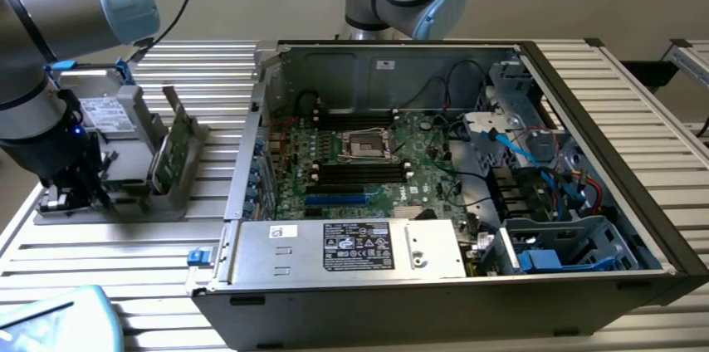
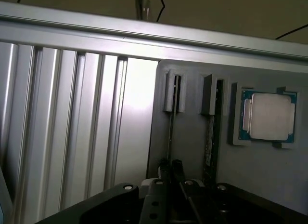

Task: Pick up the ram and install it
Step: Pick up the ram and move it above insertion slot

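Ram stick (image 2: 171, 137), position? (K.)

Standing on edge in a slot of the grey holder (image 2: 255, 180). The holder sits on the ribbed table (image 1: 632, 103) at the exterior view's left, beside the computer case (image 1: 388, 66) and outside it. (M.)

Gripper? (K.)

The gripper (image 2: 171, 170) is down at one end of the stick. As far as the wrist view tells, it is clenched on the thin edge. (M.)

Progress? (K.)

Early, by my reading. The grasp looks made, but the stick is not lifted and sits fully in its slot. The install has not begun: the memory slots (image 1: 360, 172) on the motherboard (image 1: 383, 194) look bare, and they are well apart from the stick. (M.)

Holder contents? (K.)

- The ram stick is in one slot.
- Another thin board (image 2: 210, 137) stands edge-on in the slot just beside it.
- Beyond that, a processor chip (image 2: 269, 116) lies flat in a square recess.
- The exterior view also shows a green card (image 1: 172, 149) upright in the holder. (M.)

Case contents? (K.)

- The lid is off, and the motherboard lies flat on the floor of the case.
- A power supply (image 1: 349, 246) runs along the near side.
- Cables (image 1: 543, 161) are bundled on the exterior view's right. (M.)
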`<state>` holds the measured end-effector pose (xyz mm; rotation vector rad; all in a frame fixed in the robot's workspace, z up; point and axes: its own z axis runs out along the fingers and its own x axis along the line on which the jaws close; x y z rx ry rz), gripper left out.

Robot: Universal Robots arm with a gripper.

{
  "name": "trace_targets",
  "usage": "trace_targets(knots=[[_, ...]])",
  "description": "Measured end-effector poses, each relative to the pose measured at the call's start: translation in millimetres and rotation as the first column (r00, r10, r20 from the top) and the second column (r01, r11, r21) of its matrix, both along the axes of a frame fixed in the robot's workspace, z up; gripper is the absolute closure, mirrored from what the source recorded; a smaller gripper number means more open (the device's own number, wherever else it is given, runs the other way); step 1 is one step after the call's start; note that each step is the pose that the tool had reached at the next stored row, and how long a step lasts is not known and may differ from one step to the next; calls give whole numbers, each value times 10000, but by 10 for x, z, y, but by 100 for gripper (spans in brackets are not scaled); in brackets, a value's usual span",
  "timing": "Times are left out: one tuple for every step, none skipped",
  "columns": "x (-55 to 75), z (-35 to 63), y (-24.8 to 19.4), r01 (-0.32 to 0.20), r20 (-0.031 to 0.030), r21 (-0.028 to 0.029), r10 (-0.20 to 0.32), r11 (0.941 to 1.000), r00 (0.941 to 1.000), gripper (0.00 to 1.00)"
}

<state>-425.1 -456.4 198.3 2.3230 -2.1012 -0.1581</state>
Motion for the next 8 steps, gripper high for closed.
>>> trace_targets(knots=[[0, 0, 0, 1, -4, 3, -1, 10000, 10000, 87], [0, 0, 0, 1, -8, 4, -1, 10000, 10000, 87], [-1, 0, 0, 0, -11, 4, 0, 10000, 10000, 87], [-1, -1, 0, 0, -14, 4, 0, 10000, 10000, 87], [-1, -1, 0, 0, -18, 4, 0, 10000, 10000, 87], [-1, -1, 0, 0, -23, 4, 0, 10000, 10000, 87], [0, -1, 0, 1, -27, 4, -1, 10000, 10000, 87], [0, -1, 0, 0, -33, 4, 0, 10000, 10000, 87]])
